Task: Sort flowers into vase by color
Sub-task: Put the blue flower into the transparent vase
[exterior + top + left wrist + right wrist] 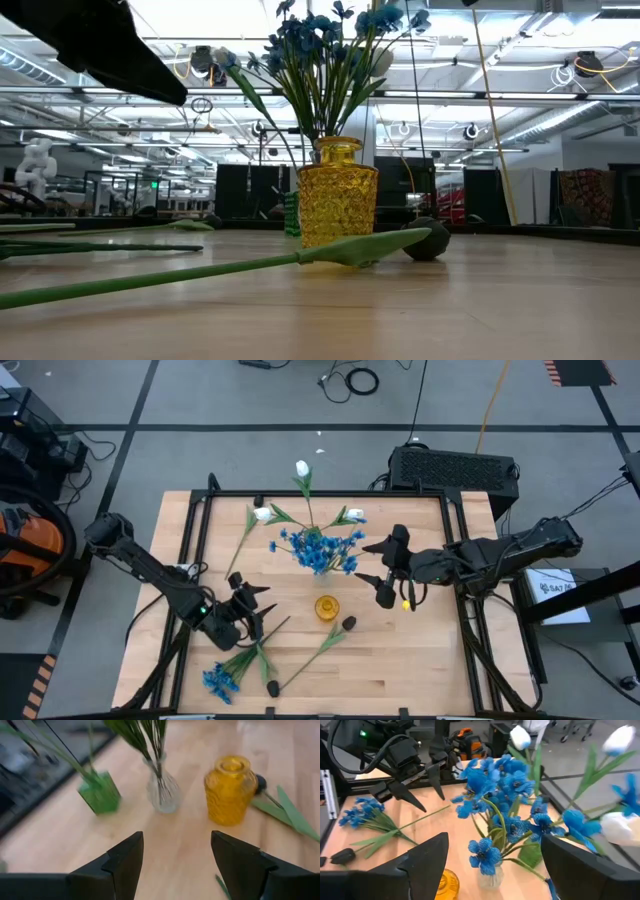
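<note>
Three vases stand mid-table: a green vase [102, 795] holding white tulips [302, 468], a clear vase [162, 795] holding blue flowers [320, 548], and an empty yellow vase [326, 607]. On the wood lie a blue cluster [220, 680] and three dark buds [348, 623] [272, 687], flat on their stems. My left gripper [262, 608] hovers open, left of the yellow vase and above the lying stems. My right gripper [368, 563] hovers open, just right of the blue bouquet [495, 795].
A black frame [330, 493] borders the table's far and side edges. The lying dark bud's long stem and leaf [360, 248] run past the yellow vase [337, 195]. Bare wood shows at the near right of the table [420, 670].
</note>
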